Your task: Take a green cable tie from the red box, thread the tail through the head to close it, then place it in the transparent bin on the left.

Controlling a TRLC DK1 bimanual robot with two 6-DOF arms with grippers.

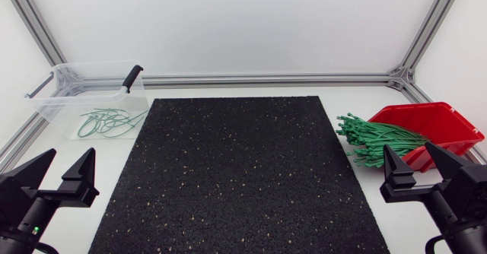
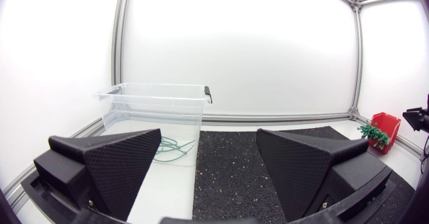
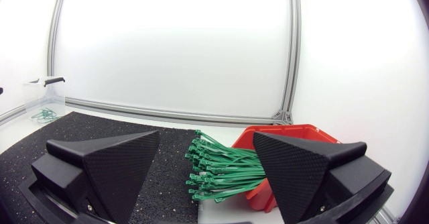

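A bundle of green cable ties (image 1: 377, 138) spills out of the red box (image 1: 445, 125) at the right, heads toward the mat; in the right wrist view the ties (image 3: 218, 169) lie just ahead of my open right gripper (image 3: 206, 165), with the red box (image 3: 295, 140) behind them. The transparent bin (image 1: 87, 102) at the far left holds several closed green ties (image 1: 106, 122). My left gripper (image 1: 65, 174) rests open and empty at the near left, with the bin (image 2: 154, 110) ahead of it. My right gripper (image 1: 417, 169) stands open beside the box.
A black speckled mat (image 1: 240, 174) covers the table's middle between the two arms. The bin has a black-handled latch (image 1: 133, 77) on each of its left and right rims. An aluminium frame rail (image 1: 266, 79) runs along the back edge.
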